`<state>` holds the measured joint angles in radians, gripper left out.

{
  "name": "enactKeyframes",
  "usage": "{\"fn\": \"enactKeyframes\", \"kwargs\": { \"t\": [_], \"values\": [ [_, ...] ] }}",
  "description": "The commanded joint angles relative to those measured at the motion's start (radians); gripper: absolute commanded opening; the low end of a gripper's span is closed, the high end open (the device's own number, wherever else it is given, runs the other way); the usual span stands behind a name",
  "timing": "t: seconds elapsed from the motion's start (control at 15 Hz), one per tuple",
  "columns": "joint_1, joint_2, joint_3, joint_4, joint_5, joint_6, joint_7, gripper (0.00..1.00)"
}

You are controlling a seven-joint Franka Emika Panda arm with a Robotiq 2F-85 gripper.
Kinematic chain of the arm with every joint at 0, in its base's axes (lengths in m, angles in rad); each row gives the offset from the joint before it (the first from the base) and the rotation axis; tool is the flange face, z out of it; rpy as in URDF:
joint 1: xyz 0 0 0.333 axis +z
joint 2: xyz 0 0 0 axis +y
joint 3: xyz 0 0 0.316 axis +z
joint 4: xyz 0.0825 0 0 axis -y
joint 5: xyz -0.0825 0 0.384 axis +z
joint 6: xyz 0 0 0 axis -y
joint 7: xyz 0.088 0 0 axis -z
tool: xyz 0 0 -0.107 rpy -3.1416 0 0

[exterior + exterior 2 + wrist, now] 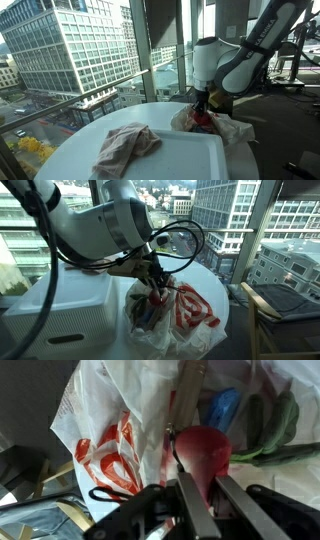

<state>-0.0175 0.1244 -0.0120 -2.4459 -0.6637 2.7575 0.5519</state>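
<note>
The end effector (200, 480) is down in the mouth of a white plastic bag (110, 420) with red print, its fingers clamped on the narrow end of a red object (204, 448). Just beyond its fingertips, inside the bag, lie a blue item (222, 408) and a green item (285, 420). Well off to its side, a crumpled cloth (128, 147) rests on a white box

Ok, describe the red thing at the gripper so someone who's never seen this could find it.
On the round white table lies a white plastic bag with red print. Inside its mouth, held in the gripper, sits a rounded red object. It alone is solid red, beside a blue item and a green item.
</note>
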Motion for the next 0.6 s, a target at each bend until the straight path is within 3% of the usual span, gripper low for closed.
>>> {"fn": "enactKeyframes", "kwargs": {
  "t": [0.0, 0.13, 0.27, 0.53],
  "values": [
    [0.01, 0.047, -0.054, 0.043, -0.177, -0.013, 0.123, 0.11],
    [0.003, 0.084, -0.057, 0.047, -0.195, 0.019, 0.113, 0.11],
    [-0.017, 0.13, -0.03, 0.043, -0.111, 0.071, 0.028, 0.11],
    [-0.025, 0.208, -0.007, 0.076, -0.095, 0.133, -0.053, 0.12]
  ]
}}
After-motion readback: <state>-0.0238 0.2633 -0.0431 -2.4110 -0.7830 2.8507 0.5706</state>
